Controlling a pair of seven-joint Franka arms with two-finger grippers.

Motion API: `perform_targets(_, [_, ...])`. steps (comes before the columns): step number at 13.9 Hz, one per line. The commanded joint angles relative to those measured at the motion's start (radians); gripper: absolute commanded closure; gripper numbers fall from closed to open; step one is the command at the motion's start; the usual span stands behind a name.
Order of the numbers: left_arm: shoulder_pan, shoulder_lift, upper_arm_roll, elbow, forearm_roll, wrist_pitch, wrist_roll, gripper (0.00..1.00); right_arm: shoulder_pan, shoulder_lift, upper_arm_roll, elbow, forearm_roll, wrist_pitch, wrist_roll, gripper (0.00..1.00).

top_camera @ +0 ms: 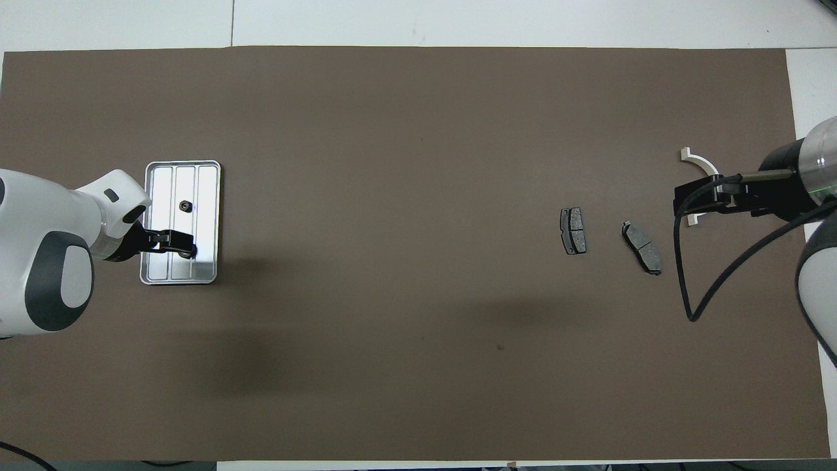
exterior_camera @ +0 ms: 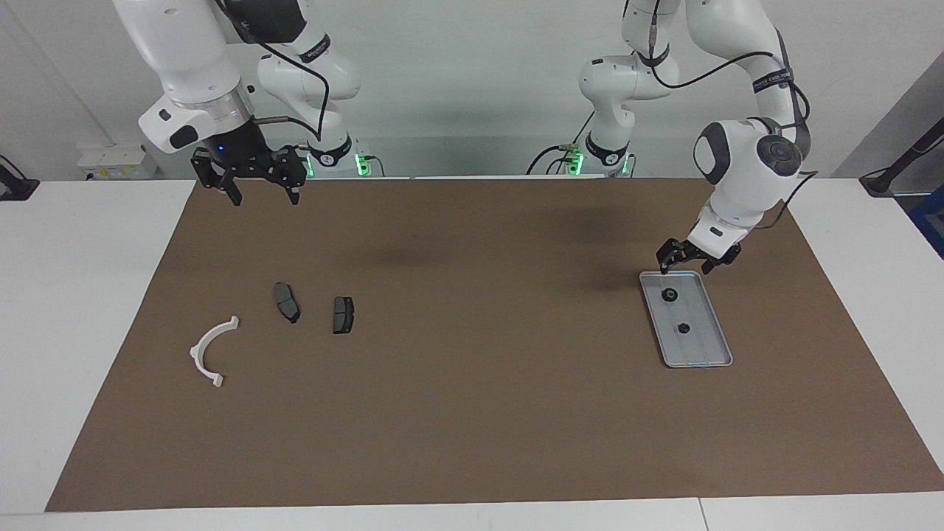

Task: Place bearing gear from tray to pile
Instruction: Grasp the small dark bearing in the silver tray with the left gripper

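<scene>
While your left tool (exterior_camera: pixel 689 259) hangs with fingers apart over the tray (exterior_camera: pixel 709 346) edge nearest the robots, two bearing gears (exterior_camera: pixel 670 296) sit inside; a misaligned descent could nudge one away. Your right tool (exterior_camera: pixel 256 182) waits, also apart, above the pile (exterior_camera: pixel 287 302)

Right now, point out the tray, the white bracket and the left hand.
tray (exterior_camera: pixel 709 352): facing view, bare floor at its end farther from the robots.
white bracket (exterior_camera: pixel 203 345): facing view, middle of the arc.
left hand (exterior_camera: pixel 686 264): facing view, between fingertips.
</scene>
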Motion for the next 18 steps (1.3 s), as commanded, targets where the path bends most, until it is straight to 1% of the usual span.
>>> perform_targets(1, [0.013, 0.047, -0.003, -0.038, -0.009, 0.105, 0.026, 0.02, -0.021, -0.013, 0.008, -0.004, 0.007, -0.002, 0.005, 0.0])
perform_targets(3, [0.013, 0.084, -0.003, -0.041, -0.009, 0.147, 0.026, 0.02, -0.015, -0.014, 0.01, -0.004, 0.007, -0.002, 0.006, 0.0])
perform_targets(6, [0.021, 0.116, -0.003, -0.04, -0.009, 0.182, 0.029, 0.02, -0.017, -0.014, 0.01, -0.004, 0.007, -0.002, 0.008, 0.0])
perform_targets(8, [0.021, 0.124, -0.003, -0.04, -0.009, 0.195, 0.029, 0.02, -0.021, -0.014, 0.008, -0.004, 0.008, 0.011, 0.006, 0.0])
perform_targets(9, [0.021, 0.124, -0.003, -0.04, -0.009, 0.195, 0.029, 0.05, -0.021, -0.014, 0.008, -0.004, 0.008, 0.015, 0.005, 0.0])
perform_targets(10, [0.021, 0.124, -0.003, -0.04, -0.009, 0.195, 0.026, 0.21, -0.023, -0.014, 0.008, -0.004, 0.008, 0.017, 0.006, 0.0])
perform_targets(11, [0.021, 0.125, -0.003, -0.04, -0.009, 0.195, 0.021, 0.48, -0.024, -0.016, 0.008, -0.007, 0.008, 0.017, 0.005, 0.0])
perform_targets(13, [0.021, 0.124, -0.003, -0.04, -0.011, 0.193, 0.017, 0.99, -0.027, -0.016, 0.006, -0.005, 0.008, 0.015, 0.005, 0.0])
perform_targets(15, [0.021, 0.124, -0.004, -0.037, -0.011, 0.189, -0.012, 1.0, -0.026, -0.016, 0.006, -0.008, 0.008, 0.015, 0.003, 0.0])
perform_targets(16, [0.021, 0.128, -0.004, -0.012, -0.011, 0.163, -0.012, 1.0, -0.027, -0.019, 0.006, -0.008, 0.008, 0.014, 0.003, 0.0])
perform_targets(17, [0.021, 0.128, -0.003, 0.047, -0.011, 0.094, -0.012, 1.0, -0.027, -0.02, 0.006, -0.014, 0.008, 0.014, 0.003, 0.0])
perform_targets(18, [0.015, 0.13, -0.004, 0.136, -0.014, -0.013, -0.015, 1.0, -0.032, -0.028, 0.006, -0.021, 0.008, 0.009, 0.003, 0.0])
